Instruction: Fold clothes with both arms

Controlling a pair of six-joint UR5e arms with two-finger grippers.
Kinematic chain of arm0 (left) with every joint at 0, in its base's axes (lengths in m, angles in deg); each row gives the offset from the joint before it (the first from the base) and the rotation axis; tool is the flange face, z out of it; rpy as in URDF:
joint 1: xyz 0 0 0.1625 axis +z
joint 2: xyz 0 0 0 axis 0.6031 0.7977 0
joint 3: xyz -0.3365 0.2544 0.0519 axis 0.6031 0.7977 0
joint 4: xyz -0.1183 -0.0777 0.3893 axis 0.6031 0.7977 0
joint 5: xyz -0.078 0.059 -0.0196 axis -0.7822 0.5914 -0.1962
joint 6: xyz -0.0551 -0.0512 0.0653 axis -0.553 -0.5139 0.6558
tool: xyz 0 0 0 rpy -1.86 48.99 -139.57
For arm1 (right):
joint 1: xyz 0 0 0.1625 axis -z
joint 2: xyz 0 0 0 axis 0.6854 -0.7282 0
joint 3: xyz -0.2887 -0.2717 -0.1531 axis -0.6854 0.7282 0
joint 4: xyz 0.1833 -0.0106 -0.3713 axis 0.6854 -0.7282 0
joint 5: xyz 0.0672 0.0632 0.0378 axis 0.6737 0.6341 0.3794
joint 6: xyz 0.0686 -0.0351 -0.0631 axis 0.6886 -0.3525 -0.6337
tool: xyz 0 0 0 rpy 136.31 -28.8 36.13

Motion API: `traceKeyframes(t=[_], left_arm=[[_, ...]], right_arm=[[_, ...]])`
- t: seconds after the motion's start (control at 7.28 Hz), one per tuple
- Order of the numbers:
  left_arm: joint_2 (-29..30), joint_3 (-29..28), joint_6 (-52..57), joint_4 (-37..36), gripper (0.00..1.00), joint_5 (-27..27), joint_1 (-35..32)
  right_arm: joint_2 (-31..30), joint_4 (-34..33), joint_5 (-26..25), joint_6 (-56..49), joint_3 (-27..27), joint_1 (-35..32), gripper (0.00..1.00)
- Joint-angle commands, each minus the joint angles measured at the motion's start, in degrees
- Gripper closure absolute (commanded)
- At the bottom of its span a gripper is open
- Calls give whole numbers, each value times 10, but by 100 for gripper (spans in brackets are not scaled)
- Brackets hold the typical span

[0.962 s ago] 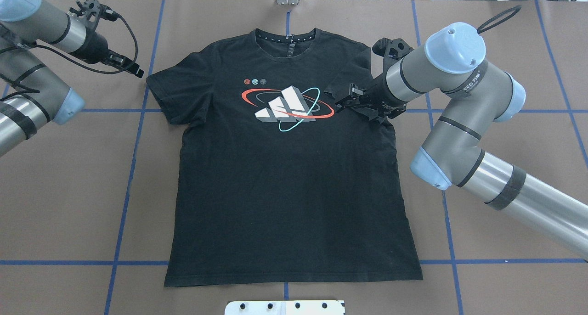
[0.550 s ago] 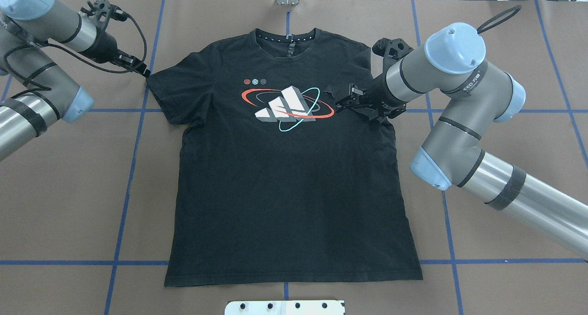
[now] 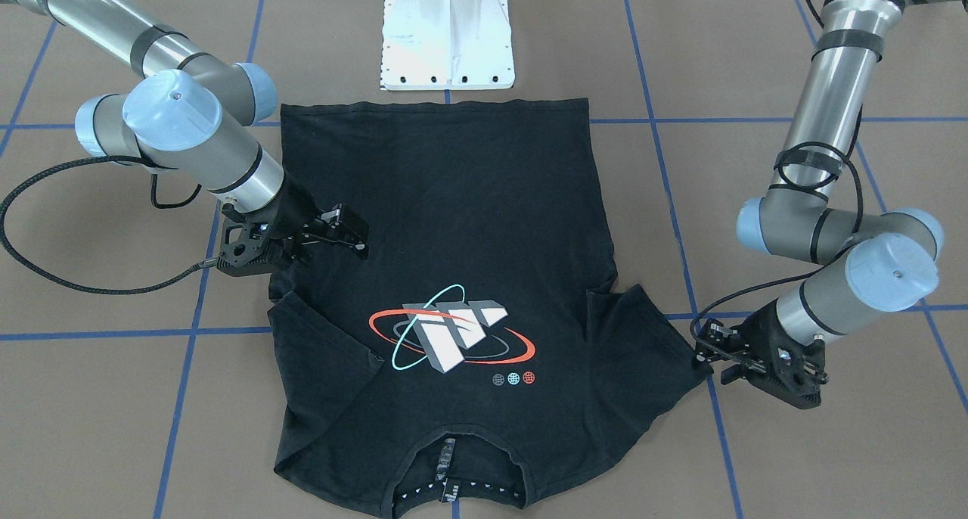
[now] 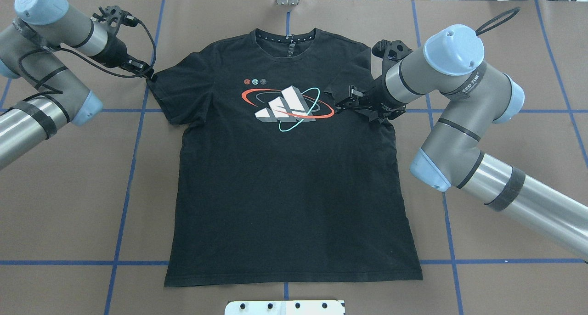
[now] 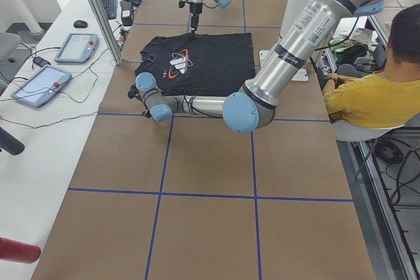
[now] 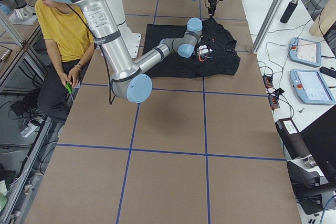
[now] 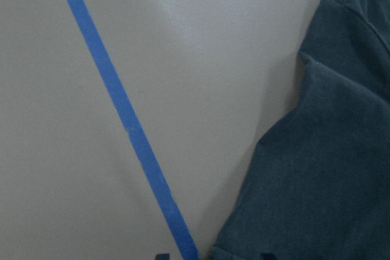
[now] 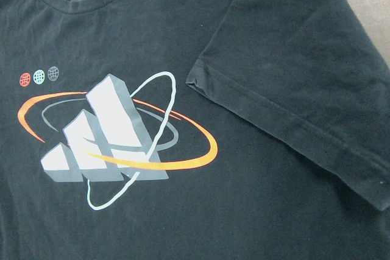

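The black T-shirt [image 4: 285, 191] lies flat and face up on the brown table, collar away from the robot, its print [image 4: 287, 104] showing. The sleeve on the robot's right [image 8: 292, 89] is folded inward over the chest. My right gripper [image 4: 342, 104] hovers just above that folded sleeve, beside the print, and looks open and empty. My left gripper [image 4: 149, 75] is low at the outer edge of the left sleeve [image 4: 170, 94]. It is open, with the sleeve's hem [image 7: 317, 181] right in front of its tips.
Blue tape lines [image 4: 133, 168] grid the table. The white base plate [image 3: 446, 42] stands at the shirt's hem side. A seated person in a yellow shirt [image 5: 374, 90] is beside the robot. Tablets [image 5: 42, 83] and cables lie on a side table.
My left arm has swung to the right, and its gripper has gone from open table to the left sleeve's edge. The right arm and the shirt have not moved.
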Motion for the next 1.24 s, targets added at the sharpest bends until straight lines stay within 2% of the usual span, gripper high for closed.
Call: traceKeyframes(t=[0.0,0.14,0.27,0.41,0.69,0.96,1.1], left_arm=[[1,-9,-1,6,53,1,3],[1,-15,-1,14,56,1,3],[2,-15,-1,14,80,1,3],[2,-15,-1,14,100,2,3],[2,-3,-31,15,100,-3,-2],[-23,96,-127,7,100,-65,-8],[-17,120,-187,7,100,-63,-3]], right_arm=[[0,0,0,0,0,1,0],[0,0,0,0,0,1,0],[0,0,0,0,0,1,0],[0,0,0,0,0,1,0],[0,0,1,0,-1,1,0],[0,0,5,0,-10,0,0],[0,0,8,-1,-10,-1,0]])
